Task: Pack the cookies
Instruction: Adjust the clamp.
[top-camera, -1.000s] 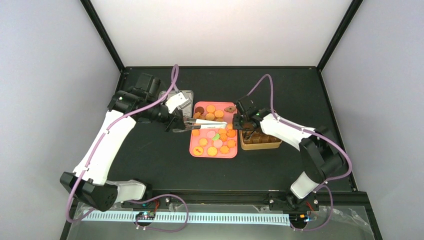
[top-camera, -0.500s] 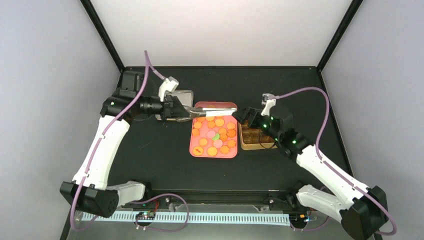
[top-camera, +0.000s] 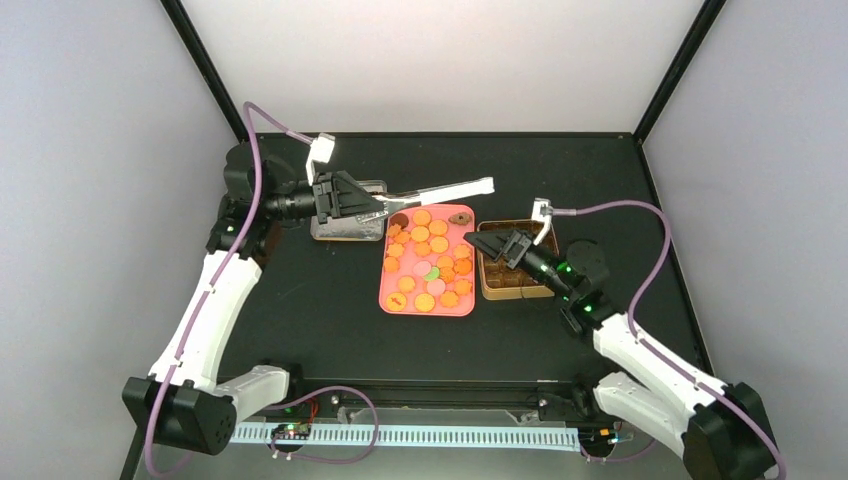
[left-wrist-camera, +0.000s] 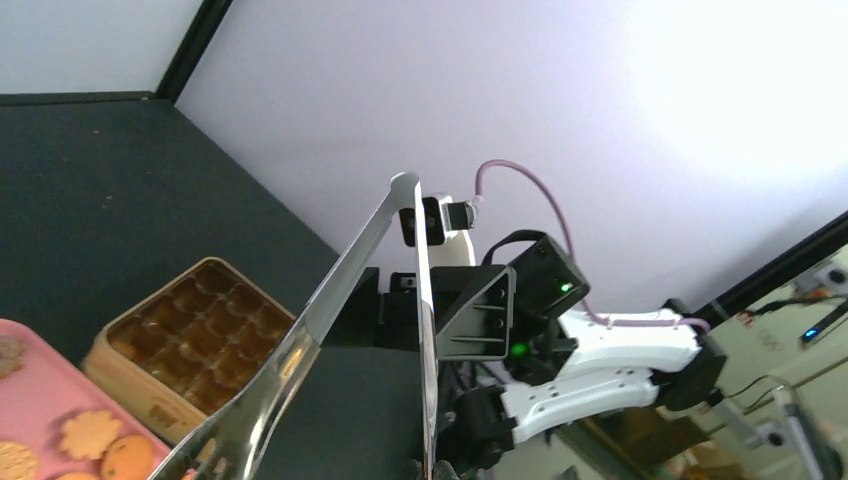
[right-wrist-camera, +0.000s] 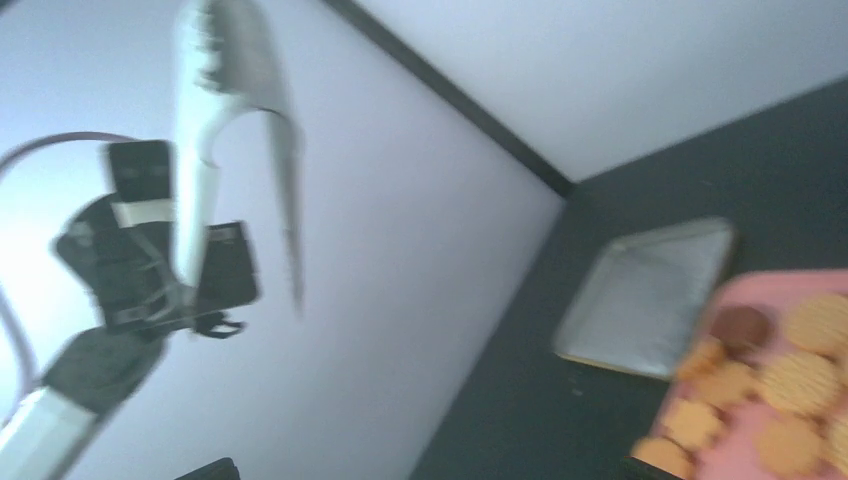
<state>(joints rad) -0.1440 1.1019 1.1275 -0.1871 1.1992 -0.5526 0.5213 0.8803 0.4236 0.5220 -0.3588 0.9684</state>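
Lying loose on a pink tray (top-camera: 388, 306) at mid-table, the cookies (top-camera: 430, 262) await packing into the gold tin (top-camera: 500, 294) just beside it on the right. Small, light and brittle, they likely want a gentle pinch across the rim, one at a time. The left gripper (top-camera: 345, 197) is clamped on metal tongs (top-camera: 440, 190), raised above the tray's far edge. The right gripper (top-camera: 490, 243), jaws spread and empty, hovers over the tin's tray-side edge, where it may crowd the tongs' path. A silver lid (top-camera: 350, 230) lies left of the tray.
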